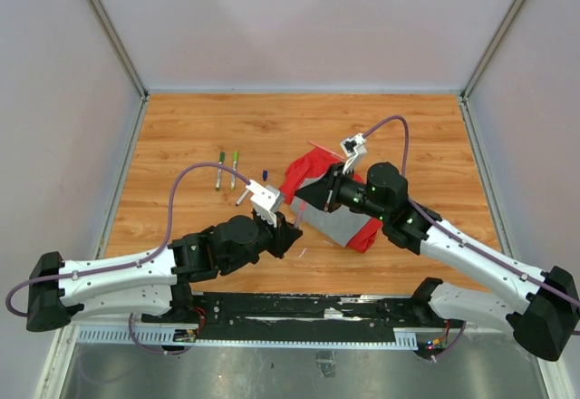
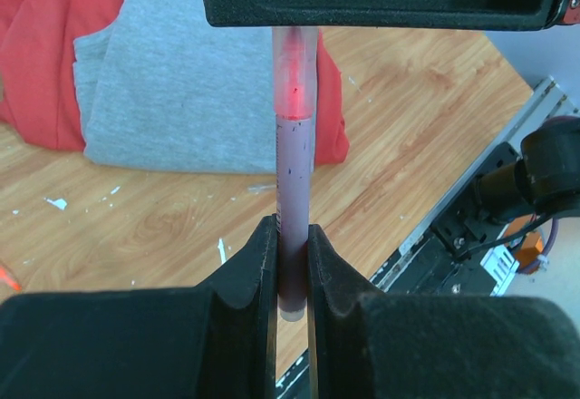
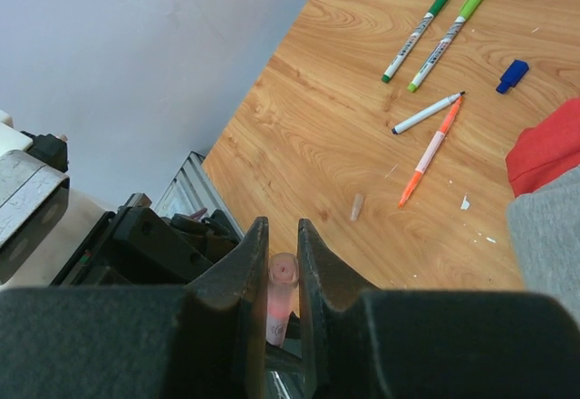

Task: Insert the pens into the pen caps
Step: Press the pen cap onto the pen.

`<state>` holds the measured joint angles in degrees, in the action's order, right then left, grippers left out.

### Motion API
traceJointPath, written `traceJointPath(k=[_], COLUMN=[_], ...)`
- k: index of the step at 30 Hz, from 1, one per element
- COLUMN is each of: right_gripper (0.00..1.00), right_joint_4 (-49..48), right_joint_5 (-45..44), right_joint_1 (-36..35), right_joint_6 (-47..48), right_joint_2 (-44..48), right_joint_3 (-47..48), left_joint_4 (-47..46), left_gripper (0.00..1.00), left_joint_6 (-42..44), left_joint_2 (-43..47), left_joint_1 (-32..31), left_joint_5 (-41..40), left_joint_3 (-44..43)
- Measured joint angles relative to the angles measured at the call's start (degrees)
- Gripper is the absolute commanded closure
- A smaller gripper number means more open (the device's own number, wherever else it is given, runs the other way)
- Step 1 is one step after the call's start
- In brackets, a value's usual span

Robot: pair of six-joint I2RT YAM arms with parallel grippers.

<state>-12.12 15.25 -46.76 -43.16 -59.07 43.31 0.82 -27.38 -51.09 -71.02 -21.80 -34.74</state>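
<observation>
Alignment seems intended: beside the cloth, the pink pen is clenched at opposite ends by left gripper and right gripper.

The red-and-grey cloth is covering the middle of the worktop. Just left of the cloth, the left gripper and right gripper are meeting, a pen and pink cap bridging the gap between them. Farther left of the cloth, loose pens and a blue cap are lying scattered. Beyond the cloth and to its right, the worktop is lying open.
</observation>
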Motion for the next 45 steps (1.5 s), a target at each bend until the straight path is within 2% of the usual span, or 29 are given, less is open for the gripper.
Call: traceJointPath(k=[31,45], right_gripper=[1.0,0.99], right_joint_4=[-11.8,-19.61], right_joint_5=[-11.93,-15.96], right_joint_1=[-9.9,-16.74], right_joint_6=[-1.95,1.25], right_joint_2=[-0.15,0.35], right_joint_3=[-7.23,-11.19], left_joint_4=[9.64,12.41], left_gripper=[1.0,0.99], left_joint_6=[-1.68,-3.13], left_joint_2=[4.15,8.11], left_joint_1=[-0.74,-1.51], left_joint_5=[1.03,5.79], left_joint_3=[-0.24,0.55])
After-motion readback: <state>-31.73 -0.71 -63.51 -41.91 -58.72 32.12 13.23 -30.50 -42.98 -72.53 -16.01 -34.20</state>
